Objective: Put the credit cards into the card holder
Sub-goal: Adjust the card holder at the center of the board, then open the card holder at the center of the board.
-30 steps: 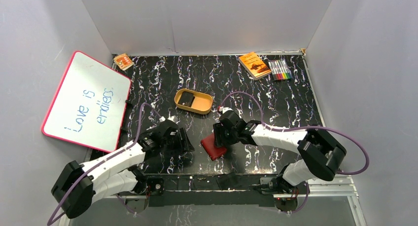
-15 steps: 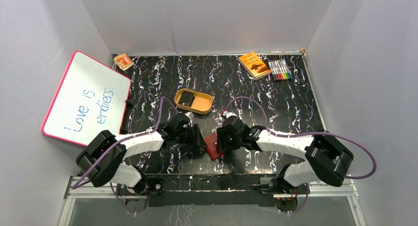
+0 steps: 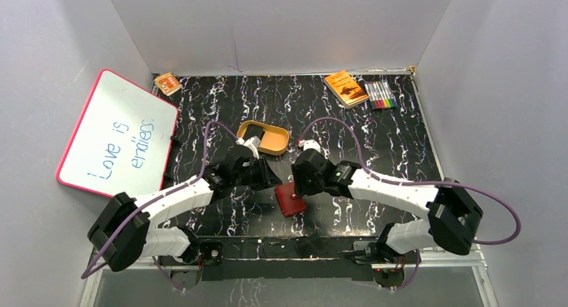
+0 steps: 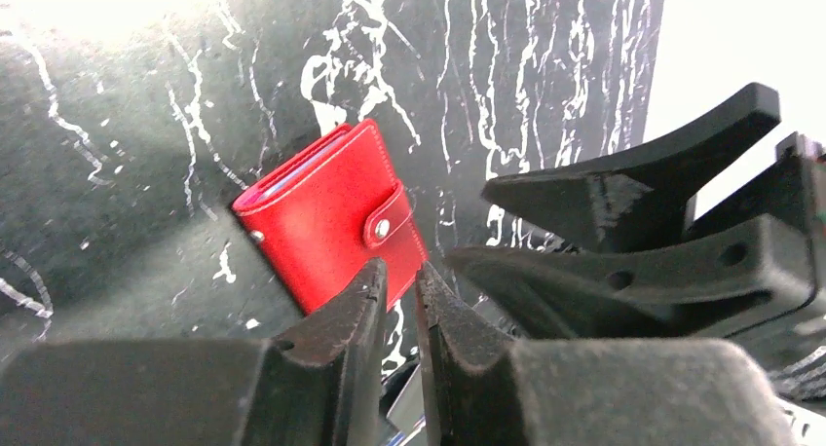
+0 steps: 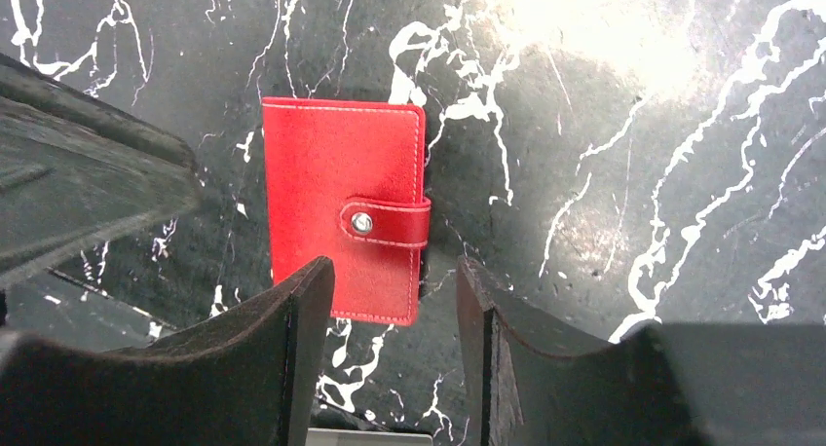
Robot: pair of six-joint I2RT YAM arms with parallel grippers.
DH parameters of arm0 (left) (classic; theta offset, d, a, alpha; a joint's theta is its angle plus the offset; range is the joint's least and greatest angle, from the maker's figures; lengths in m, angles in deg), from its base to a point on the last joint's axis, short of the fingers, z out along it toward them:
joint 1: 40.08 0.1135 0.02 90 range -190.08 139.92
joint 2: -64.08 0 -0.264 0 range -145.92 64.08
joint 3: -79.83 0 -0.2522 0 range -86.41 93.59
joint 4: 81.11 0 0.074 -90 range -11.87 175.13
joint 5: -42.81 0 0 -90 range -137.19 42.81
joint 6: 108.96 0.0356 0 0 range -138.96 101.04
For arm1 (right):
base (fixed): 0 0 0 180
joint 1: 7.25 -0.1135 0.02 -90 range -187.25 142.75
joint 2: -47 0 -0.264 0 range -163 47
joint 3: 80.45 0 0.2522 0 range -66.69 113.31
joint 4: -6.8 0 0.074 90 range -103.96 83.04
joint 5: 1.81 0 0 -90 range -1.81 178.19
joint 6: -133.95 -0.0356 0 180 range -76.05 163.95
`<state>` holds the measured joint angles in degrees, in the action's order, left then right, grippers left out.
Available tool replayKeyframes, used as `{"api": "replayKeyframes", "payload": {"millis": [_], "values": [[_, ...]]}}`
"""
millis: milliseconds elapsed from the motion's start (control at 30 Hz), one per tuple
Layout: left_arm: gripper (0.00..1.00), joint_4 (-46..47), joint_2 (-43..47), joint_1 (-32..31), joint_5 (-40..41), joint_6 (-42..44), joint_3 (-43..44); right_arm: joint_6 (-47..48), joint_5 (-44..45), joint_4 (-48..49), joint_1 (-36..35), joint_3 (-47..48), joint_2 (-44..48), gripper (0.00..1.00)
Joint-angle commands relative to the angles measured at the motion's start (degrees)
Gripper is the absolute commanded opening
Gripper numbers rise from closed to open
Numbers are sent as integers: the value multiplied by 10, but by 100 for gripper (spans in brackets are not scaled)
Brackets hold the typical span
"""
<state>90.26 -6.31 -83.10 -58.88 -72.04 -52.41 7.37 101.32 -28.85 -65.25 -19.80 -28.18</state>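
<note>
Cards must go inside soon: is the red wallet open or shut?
Shut: the card holder lies folded, its snap tab buttoned across the cover.

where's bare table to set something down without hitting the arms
Free: the back strip between the orange box and orange booklet; the right side below the coloured markers. Crowded: centre front, left gripper and right gripper at the red leather wallet, near the tan oval dish.

The worktop (image 3: 402,139) is lit brightly and evenly from above in the top view, and only soft shadows are cast. In both wrist views, white glare is thrown across its glossy surface. The left gripper (image 4: 400,271) and right gripper (image 5: 396,271) are rendered dark and blurred in the foreground, while the card holder (image 5: 341,193) is kept sharp.
</note>
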Motion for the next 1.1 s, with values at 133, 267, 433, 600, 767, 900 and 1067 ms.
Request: {"api": "replayKeyframes", "payload": {"millis": [133,267,433,600,767,900,1067], "values": [[5,90,-76,1,-40,-55,-12,14,46,-12,-27,72,-82,56],[0,109,-92,1,-40,-68,-30,12,56,-12,-38,82,-100,55],[0,112,-104,1,-35,-71,-41,11,63,-17,-48,92,-125,54],[0,110,-120,1,-34,-77,-46,12,76,-29,-60,103,-144,53],[0,97,-132,2,-31,-84,-46,9,83,-40,-66,109,-158,52],[0,88,-142,1,-28,-84,-46,8,95,-53,-72,117,-172,51],[0,85,-151,1,-26,-86,-47,7,112,-72,-82,129,-196,50]]}}
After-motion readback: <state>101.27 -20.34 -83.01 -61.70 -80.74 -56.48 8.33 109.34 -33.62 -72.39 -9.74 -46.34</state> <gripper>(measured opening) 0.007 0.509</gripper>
